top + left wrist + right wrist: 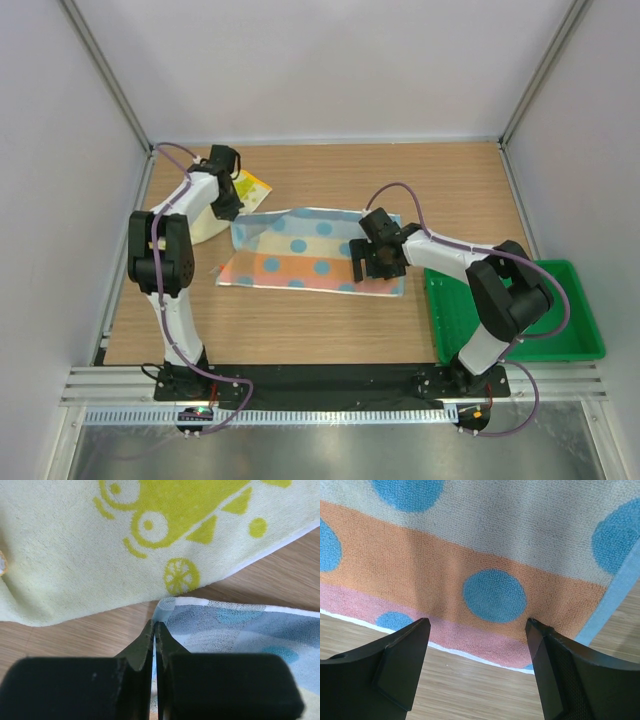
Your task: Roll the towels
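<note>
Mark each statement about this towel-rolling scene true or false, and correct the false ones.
1. The polka-dot towel lies spread out on the table. True.
2. The right gripper is shut. False: its fingers stand wide apart over the towel's near edge.
3. The yellow towel lies in the green tray. False: it lies on the table at the far left, beside the polka-dot towel.
4. The left gripper is closed on a corner of the polka-dot towel. True.
</note>
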`<state>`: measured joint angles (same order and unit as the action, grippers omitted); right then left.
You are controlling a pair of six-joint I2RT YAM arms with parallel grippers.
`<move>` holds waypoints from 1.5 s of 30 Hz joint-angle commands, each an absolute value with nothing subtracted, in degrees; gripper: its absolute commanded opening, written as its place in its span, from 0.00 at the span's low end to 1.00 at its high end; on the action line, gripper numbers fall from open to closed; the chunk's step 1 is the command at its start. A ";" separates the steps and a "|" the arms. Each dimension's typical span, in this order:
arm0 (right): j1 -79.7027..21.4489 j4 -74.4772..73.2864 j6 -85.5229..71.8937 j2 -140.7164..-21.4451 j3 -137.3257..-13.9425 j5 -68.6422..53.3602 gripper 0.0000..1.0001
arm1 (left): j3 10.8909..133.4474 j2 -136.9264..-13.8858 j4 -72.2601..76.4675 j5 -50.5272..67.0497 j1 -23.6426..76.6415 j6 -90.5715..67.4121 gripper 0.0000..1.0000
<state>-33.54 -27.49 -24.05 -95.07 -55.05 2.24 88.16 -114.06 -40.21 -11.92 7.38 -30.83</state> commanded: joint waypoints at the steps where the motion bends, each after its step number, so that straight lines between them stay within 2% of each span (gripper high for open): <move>1: -33.58 -33.74 -23.55 -94.75 -53.61 3.77 0.85 | 91.58 -111.79 -41.13 -13.27 7.21 -27.60 0.02; 8: -33.66 -36.65 -24.26 -95.54 -55.72 6.68 0.86 | 95.45 -113.38 -44.74 -18.63 7.56 -22.94 0.06; 10: -33.75 -36.48 -24.26 -95.01 -56.16 5.63 0.87 | 95.80 -113.03 -45.26 -18.46 7.73 -22.94 0.19; 11: -33.84 -36.39 -24.26 -94.66 -56.42 5.10 0.87 | 95.71 -112.77 -45.96 -18.72 8.00 -23.03 0.33; 15: -34.89 -37.18 -23.47 -92.20 -59.06 4.22 0.88 | 94.83 -108.83 -48.15 -19.24 8.53 -24.34 0.58; 16: -34.98 -37.79 -23.29 -91.50 -60.63 4.22 0.88 | 94.66 -108.03 -48.95 -19.25 8.53 -24.69 0.59; 20: -35.07 -40.25 -24.78 -87.81 -64.86 8.16 0.89 | 89.66 -99.86 -50.10 -17.33 8.79 -27.94 0.60; 21: -35.24 -40.69 -25.74 -85.80 -65.47 13.13 0.89 | 87.47 -97.93 -49.84 -16.36 9.40 -28.91 0.60; 24: -35.33 -40.52 -28.65 -80.54 -64.87 18.18 0.88 | 77.81 -89.32 -48.69 -12.13 13.07 -31.02 0.60; 26: -35.59 -37.02 -30.05 -75.79 -60.94 18.46 0.88 | 68.16 -82.75 -48.26 -12.31 15.63 -33.99 0.59; 27: -35.60 -37.00 -30.49 -75.76 -60.91 18.11 0.88 | 68.12 -80.44 -48.25 -12.48 15.64 -35.41 0.58; 29: -35.68 -35.34 -31.02 -71.55 -58.19 16.45 0.88 | 60.06 -72.13 -46.68 -12.30 16.35 -38.91 0.53; 35: -35.95 -32.17 -30.85 -63.64 -50.98 12.04 0.86 | 43.80 -54.95 -41.76 -11.33 16.35 -48.95 0.48; 43: -35.95 -32.34 -29.27 -64.16 -49.22 9.93 0.86 | 38.15 -60.73 -36.22 -6.95 13.98 -49.75 0.46; 45: -36.04 -32.26 -28.92 -64.34 -49.04 9.93 0.86 | 37.18 -61.61 -35.25 -6.85 12.93 -50.53 0.43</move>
<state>-35.62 -34.61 -29.89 -64.27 -48.93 10.52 37.87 -61.19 -40.07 -8.49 14.31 -48.38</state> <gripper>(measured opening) 0.857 0.438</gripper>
